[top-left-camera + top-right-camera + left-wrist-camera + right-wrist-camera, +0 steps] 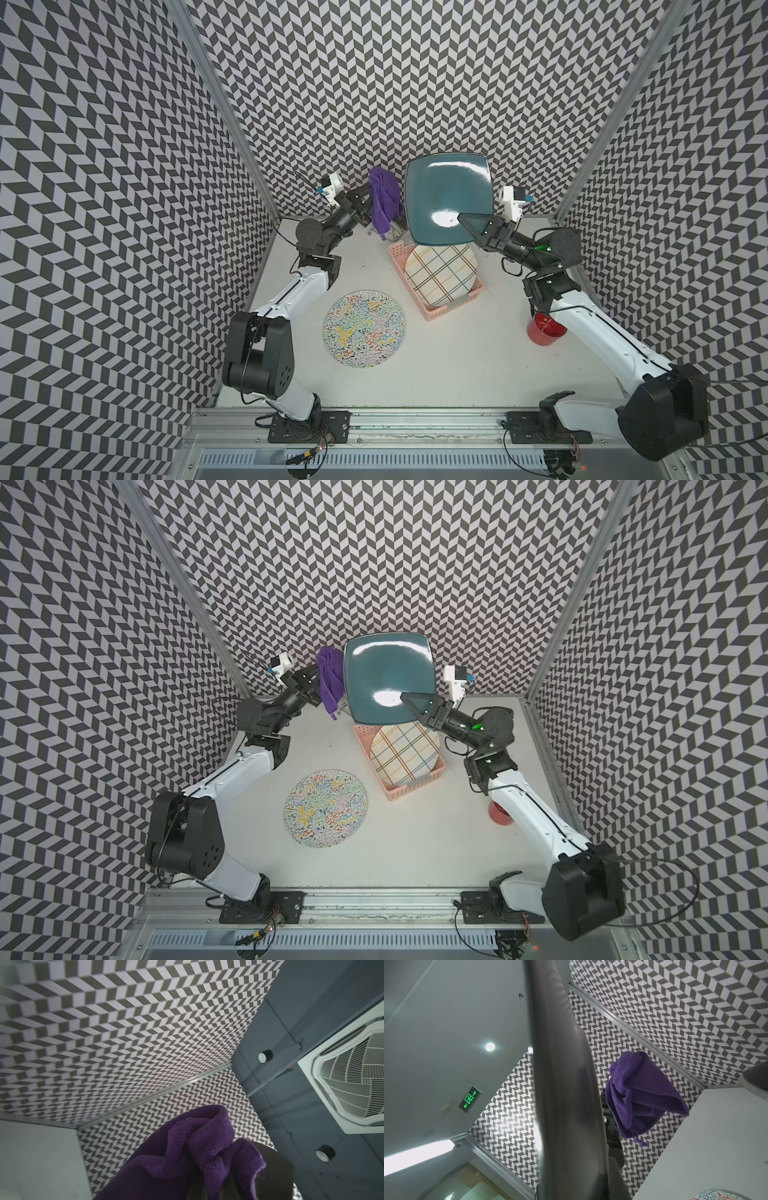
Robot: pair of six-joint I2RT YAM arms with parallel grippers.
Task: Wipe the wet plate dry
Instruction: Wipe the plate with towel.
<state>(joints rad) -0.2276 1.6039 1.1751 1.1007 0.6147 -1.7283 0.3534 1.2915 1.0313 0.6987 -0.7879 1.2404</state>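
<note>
A teal square plate (446,191) (388,671) is held up in the air, tilted, above the back of the table. My right gripper (463,218) (405,697) is shut on its near right edge, with one dark finger lying over the glossy face. The right wrist view shows the plate (566,1084) edge-on. A purple cloth (384,199) (329,679) hangs just left of the plate, bunched in my left gripper (368,197) (314,677), which is shut on it. In the left wrist view the cloth (197,1147) covers the fingers. Cloth and plate are close but apart.
A pink basket (434,313) below the raised plate holds a round plaid plate (440,274). A round plate with coloured squiggles (365,328) lies on the table's left centre. A red cup (544,330) stands at the right, partly under my right arm. Patterned walls enclose three sides.
</note>
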